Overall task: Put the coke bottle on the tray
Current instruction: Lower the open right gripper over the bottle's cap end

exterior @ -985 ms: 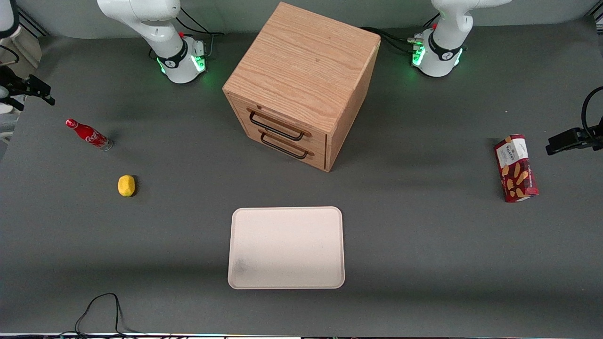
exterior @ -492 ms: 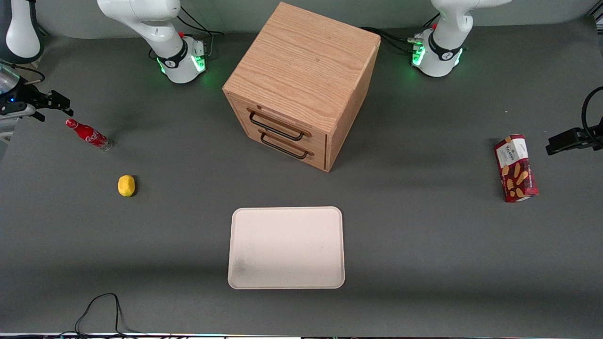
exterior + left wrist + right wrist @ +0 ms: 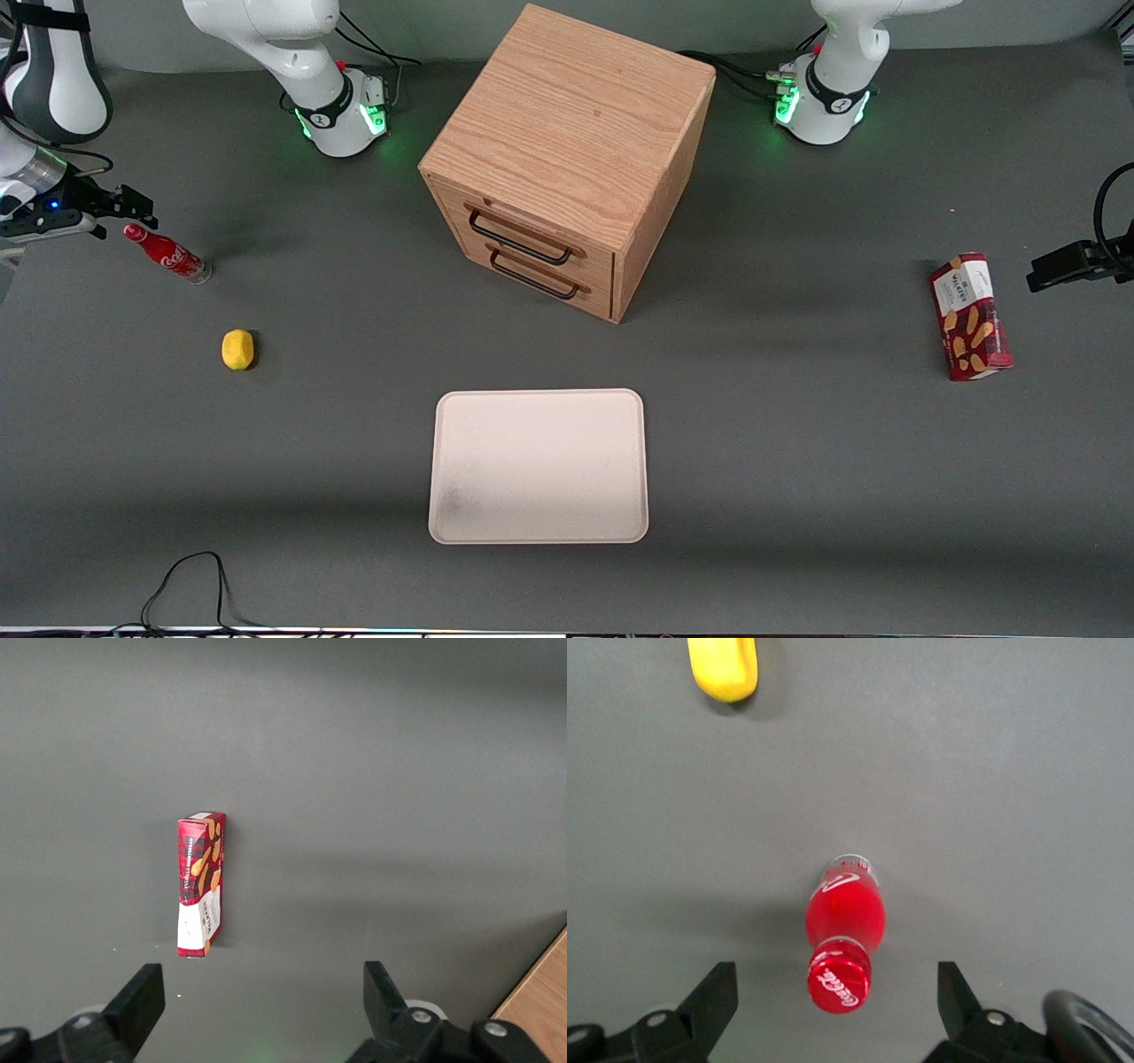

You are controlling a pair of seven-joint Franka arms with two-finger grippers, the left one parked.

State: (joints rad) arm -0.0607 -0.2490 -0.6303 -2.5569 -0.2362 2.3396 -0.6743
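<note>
The coke bottle (image 3: 166, 252) is small, slim and red with white script and a red cap. It stands on the grey table toward the working arm's end. In the right wrist view the coke bottle (image 3: 844, 930) shows from above, cap up, between the two spread black fingers. My gripper (image 3: 133, 206) hangs open and empty just above the bottle's cap, not touching it; in the right wrist view the gripper (image 3: 837, 997) straddles the cap. The tray (image 3: 539, 465) is cream, flat and bare, near the front camera at mid table.
A yellow lemon (image 3: 237, 349) lies nearer the front camera than the bottle, and shows in the right wrist view (image 3: 725, 668). A wooden drawer cabinet (image 3: 567, 159) stands mid table. A red wafer box (image 3: 970, 316) lies toward the parked arm's end.
My gripper has come in from the table's edge toward the bottle and now hangs over its cap. The bottle, lemon and tray have not moved.
</note>
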